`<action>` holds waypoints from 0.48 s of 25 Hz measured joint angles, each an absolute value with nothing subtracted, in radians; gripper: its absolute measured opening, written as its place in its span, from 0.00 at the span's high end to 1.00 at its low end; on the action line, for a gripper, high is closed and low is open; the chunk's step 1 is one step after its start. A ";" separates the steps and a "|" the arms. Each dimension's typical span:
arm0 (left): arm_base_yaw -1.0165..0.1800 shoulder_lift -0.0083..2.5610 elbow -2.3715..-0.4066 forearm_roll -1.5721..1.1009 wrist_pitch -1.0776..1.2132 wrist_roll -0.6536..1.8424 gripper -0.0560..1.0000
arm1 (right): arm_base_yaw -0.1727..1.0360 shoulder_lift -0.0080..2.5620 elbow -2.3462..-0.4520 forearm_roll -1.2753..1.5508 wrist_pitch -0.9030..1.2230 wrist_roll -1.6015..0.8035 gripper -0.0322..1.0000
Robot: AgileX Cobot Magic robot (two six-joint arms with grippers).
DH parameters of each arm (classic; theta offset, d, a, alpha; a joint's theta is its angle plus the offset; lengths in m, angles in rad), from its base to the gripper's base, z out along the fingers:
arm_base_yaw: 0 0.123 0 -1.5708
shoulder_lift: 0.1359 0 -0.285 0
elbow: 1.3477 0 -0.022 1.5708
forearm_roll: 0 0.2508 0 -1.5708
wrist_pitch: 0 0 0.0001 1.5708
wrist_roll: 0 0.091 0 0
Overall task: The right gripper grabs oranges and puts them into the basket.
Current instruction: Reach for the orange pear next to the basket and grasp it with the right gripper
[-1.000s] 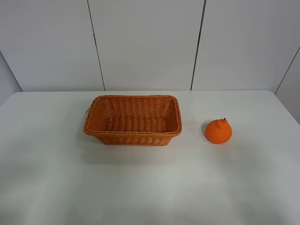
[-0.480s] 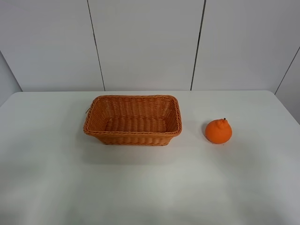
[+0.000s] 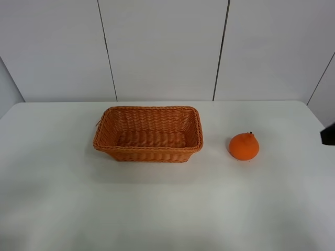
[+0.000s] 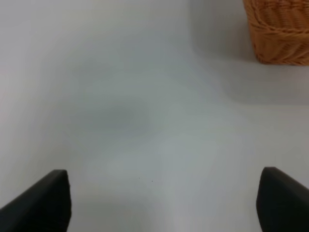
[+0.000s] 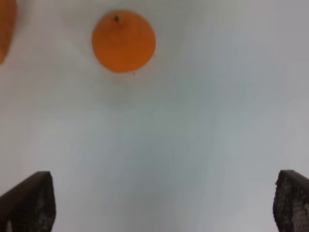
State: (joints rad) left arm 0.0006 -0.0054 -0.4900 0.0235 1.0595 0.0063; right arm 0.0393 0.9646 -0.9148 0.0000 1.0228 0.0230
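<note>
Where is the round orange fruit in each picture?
Exterior high: the round orange fruit sits on the white table, right of the woven wicker basket.
Left wrist: not in it; only the basket's corner shows.
Right wrist: the fruit lies on the table, stem visible.
Shared landmark: the basket, in exterior high and left wrist.

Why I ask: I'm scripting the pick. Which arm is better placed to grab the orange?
Right. The round, bright orange fruit lies right of the woven wicker basket, ahead of the open right gripper; the left gripper sees only the basket's corner.
</note>
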 joint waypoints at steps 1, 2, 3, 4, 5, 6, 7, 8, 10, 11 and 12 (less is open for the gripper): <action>0.001 -0.005 -0.490 0.024 1.060 0.006 0.11 | 0.039 1.040 -0.949 0.000 1.022 0.023 0.30; 0.001 -0.005 -0.490 0.024 1.060 0.006 0.11 | 0.039 1.129 -0.990 0.000 1.021 0.023 0.30; 0.001 -0.005 -0.490 0.024 1.060 0.006 0.11 | 0.039 1.215 -1.033 0.008 1.021 0.023 0.30; 0.001 -0.005 -0.490 0.024 1.060 0.006 0.11 | 0.039 1.283 -1.071 0.011 1.022 0.023 0.30; 0.001 -0.005 -0.490 0.024 1.060 0.006 0.11 | 0.039 1.361 -1.120 0.012 1.029 0.023 0.30; 0.001 -0.005 -0.490 0.024 1.060 0.006 0.11 | 0.039 1.449 -1.170 0.015 1.035 0.023 0.30; 0.001 -0.005 -0.490 0.024 1.060 0.006 0.11 | 0.039 1.510 -1.221 0.018 1.042 0.023 0.30; 0.001 -0.005 -0.490 0.024 1.060 0.006 0.11 | 0.039 1.569 -1.264 0.022 1.049 0.023 0.30; 0.001 -0.005 -0.490 0.024 1.060 0.006 0.11 | 0.044 1.696 -1.364 0.029 1.070 0.023 0.30; 0.001 -0.005 -0.490 0.024 1.060 0.006 0.11 | 0.053 1.741 -1.402 0.029 1.080 0.023 0.30; 0.001 -0.005 -0.490 0.024 1.060 0.006 0.11 | 0.065 1.789 -1.445 0.029 1.088 0.022 0.30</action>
